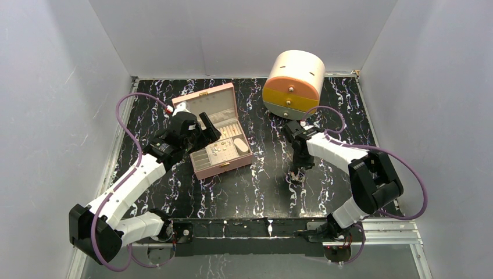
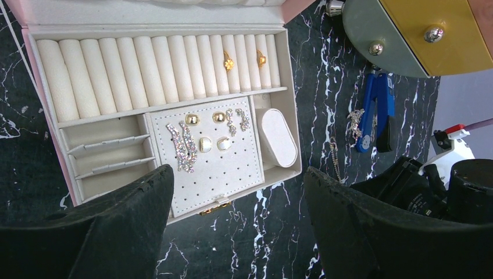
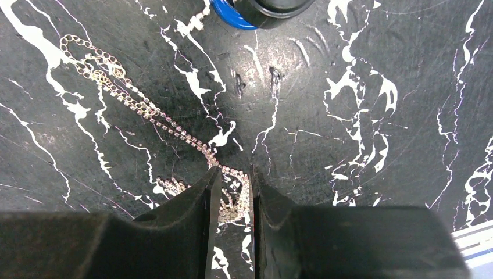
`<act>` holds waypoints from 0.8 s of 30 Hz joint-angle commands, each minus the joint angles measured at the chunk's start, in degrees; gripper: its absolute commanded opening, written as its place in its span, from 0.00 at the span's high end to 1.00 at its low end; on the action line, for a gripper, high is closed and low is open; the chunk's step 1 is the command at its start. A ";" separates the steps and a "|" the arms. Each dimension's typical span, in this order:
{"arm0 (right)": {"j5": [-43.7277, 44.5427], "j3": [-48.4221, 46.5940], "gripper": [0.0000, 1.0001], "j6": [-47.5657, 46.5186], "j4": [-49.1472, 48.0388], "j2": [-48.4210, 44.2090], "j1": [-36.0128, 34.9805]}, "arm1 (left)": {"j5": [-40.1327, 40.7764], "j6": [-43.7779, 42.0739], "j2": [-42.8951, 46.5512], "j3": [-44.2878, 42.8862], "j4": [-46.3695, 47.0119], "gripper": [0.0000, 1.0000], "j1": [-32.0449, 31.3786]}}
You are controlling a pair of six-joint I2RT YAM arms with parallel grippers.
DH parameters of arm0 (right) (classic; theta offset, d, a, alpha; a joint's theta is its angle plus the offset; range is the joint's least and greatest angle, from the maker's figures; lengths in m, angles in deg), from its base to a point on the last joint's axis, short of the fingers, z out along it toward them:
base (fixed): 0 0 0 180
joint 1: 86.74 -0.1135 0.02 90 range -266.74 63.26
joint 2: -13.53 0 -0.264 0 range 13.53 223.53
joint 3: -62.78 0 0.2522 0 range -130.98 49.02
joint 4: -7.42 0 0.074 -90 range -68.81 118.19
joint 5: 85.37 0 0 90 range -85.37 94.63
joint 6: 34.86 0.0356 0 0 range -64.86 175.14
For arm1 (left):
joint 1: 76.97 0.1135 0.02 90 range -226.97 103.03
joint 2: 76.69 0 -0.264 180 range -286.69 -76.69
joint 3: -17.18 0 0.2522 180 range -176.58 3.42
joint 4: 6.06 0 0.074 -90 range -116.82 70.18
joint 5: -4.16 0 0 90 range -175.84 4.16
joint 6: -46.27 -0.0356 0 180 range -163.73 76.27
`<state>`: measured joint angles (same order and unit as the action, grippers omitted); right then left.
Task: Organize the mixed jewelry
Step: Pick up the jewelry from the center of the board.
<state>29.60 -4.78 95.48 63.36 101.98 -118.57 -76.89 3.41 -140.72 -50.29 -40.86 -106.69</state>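
The pink jewelry box [image 1: 204, 103] lies open, its cream tray [image 2: 157, 29] holding two gold rings [image 2: 228, 60] in the ring rolls. Sparkly drop earrings [image 2: 183, 145] and gold studs [image 2: 192, 119] sit on the perforated panel. My left gripper [image 2: 237, 170] hovers wide open over the box's front edge, holding nothing. A thin rhinestone necklace [image 3: 134, 102] lies on the black marble table to the right of the box. My right gripper [image 3: 234, 171] is down at the table, its fingers [image 3: 197, 203] slightly apart on either side of the necklace's fanned end.
A blue elongated object [image 2: 375, 110] with a small sparkly piece [image 2: 354, 125] beside it lies behind the necklace. A round drawer chest [image 1: 293, 84] with orange, yellow and grey drawers stands at the back right. Grey walls enclose the table on three sides.
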 commanded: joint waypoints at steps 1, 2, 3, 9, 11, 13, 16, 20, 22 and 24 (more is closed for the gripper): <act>1.22 -0.70 0.68 1.62 2.38 -1.01 0.30 | 0.79 -0.24 1.13 -0.10 -0.24 0.21 0.36; 0.64 -0.43 0.67 1.39 2.21 -0.90 0.28 | 0.65 -0.24 1.04 -0.08 -0.16 0.21 0.36; -0.04 -0.29 0.67 0.85 1.90 -0.76 0.29 | 0.56 -0.27 0.89 -0.03 -0.01 0.21 0.36; -3.38 0.10 0.53 -0.84 0.63 0.41 0.35 | 0.50 -0.40 0.08 0.01 0.57 0.21 0.36; -3.58 0.08 0.51 -0.94 0.84 0.91 0.28 | 0.45 -0.39 -0.12 0.01 0.69 0.21 0.36; -3.20 -0.05 0.51 -0.70 1.45 1.45 0.31 | 0.50 -0.41 -0.22 0.01 0.82 0.21 0.36; -2.40 0.22 0.54 0.00 1.29 0.24 0.36 | 0.63 -0.46 -0.09 0.10 0.82 0.21 0.36; -2.93 0.51 0.58 -0.04 0.23 -2.19 0.28 | 0.81 -0.43 0.04 0.10 0.69 0.21 0.36; -2.76 0.74 0.56 0.36 -0.05 -3.26 0.31 | 0.81 -0.51 -0.04 0.03 0.69 0.21 0.36; -2.15 1.14 0.53 1.22 0.16 -4.27 0.36 | 0.81 -0.48 -0.04 0.01 0.52 0.21 0.36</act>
<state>26.32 -4.39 95.39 64.10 101.34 -118.57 -76.89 3.39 -141.18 -50.29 -40.77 -106.69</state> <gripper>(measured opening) 0.446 0.791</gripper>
